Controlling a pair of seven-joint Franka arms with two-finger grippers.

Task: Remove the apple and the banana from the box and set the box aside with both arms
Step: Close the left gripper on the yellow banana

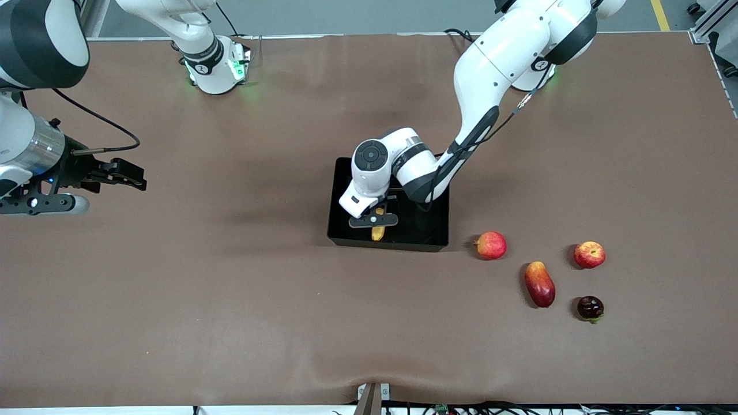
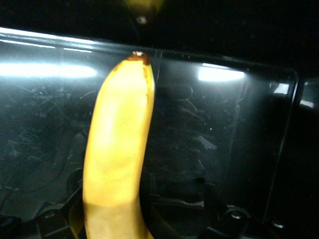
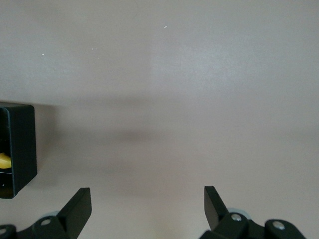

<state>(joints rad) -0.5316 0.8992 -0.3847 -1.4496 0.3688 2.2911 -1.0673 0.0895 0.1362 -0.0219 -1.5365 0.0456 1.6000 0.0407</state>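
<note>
- Front view: the left arm reaches from its base down into the black box, which sits on the brown table near its middle. The left pincer is low inside the box, directly over the banana, whose yellow end shows beneath it near the box wall closest to the camera; its fingers are apart, not clamped on the fruit. The apple lies on the table toward the left arm's end, well apart from the box. A pinkish-red fruit lies just beside the box, a mango nearer the camera, and a dark round fruit near it. The right pincer waits over bare table at the right arm's end
- Left wrist view: the banana fills the middle, lying on the glossy box floor
- Right wrist view: the right pincer has its fingers wide apart, empty, above the table; a corner of the box shows, with a bit of banana inside
</note>
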